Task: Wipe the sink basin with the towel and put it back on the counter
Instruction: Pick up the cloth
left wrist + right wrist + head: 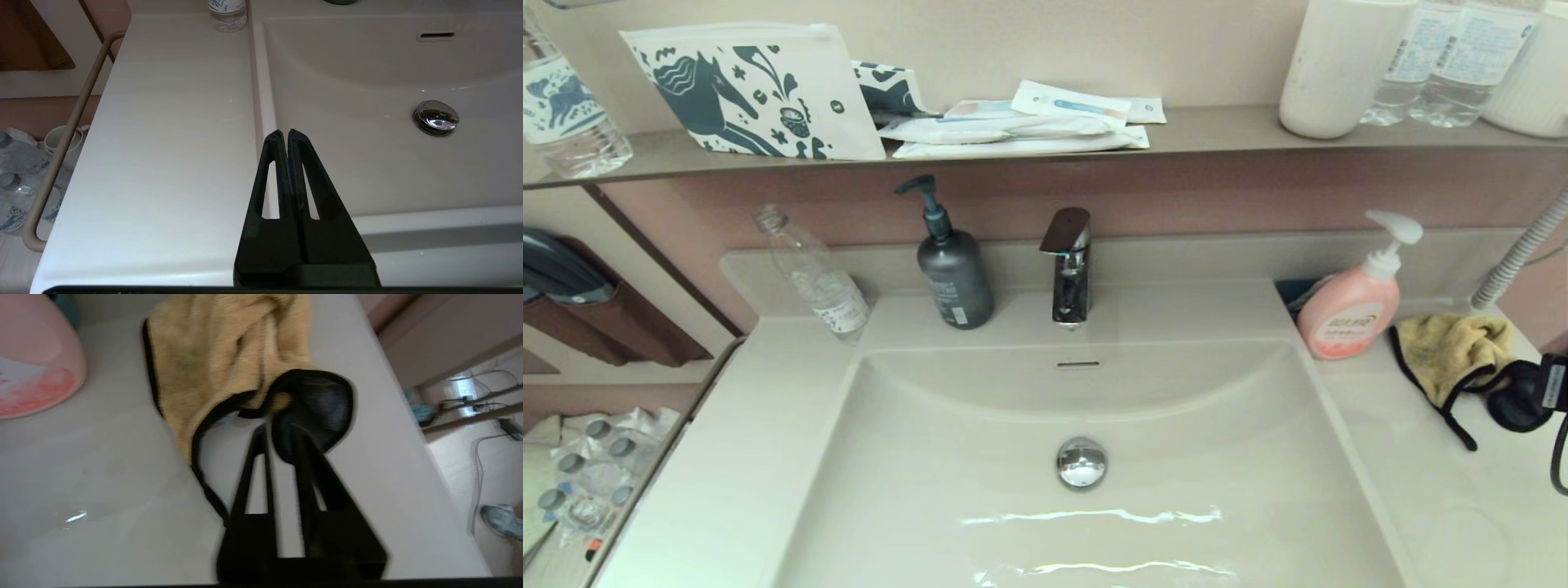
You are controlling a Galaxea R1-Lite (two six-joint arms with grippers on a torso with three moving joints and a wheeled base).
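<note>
The mustard-yellow towel [1454, 347] [212, 355] lies crumpled on the counter [1421, 474] [81, 457] to the right of the sink basin [980, 457] [367, 163]. Its black backing folds out in a lobe towards my right gripper [1547, 384] [278, 435]. That gripper is open, its fingertips at the black lobe, with bare counter showing between the fingers. One finger overlaps the lobe, so contact is unclear. My left gripper [284, 132] is shut and empty, hovering over the basin's left rim; it does not show in the head view.
A pink soap bottle [1347, 314] [32, 363] stands just left of the towel. Behind the basin are the faucet [1068, 269], a grey pump bottle [954, 278] and a clear plastic bottle [817, 282] [226, 14]. The chrome drain plug [1081, 463] [436, 116] sits mid-basin.
</note>
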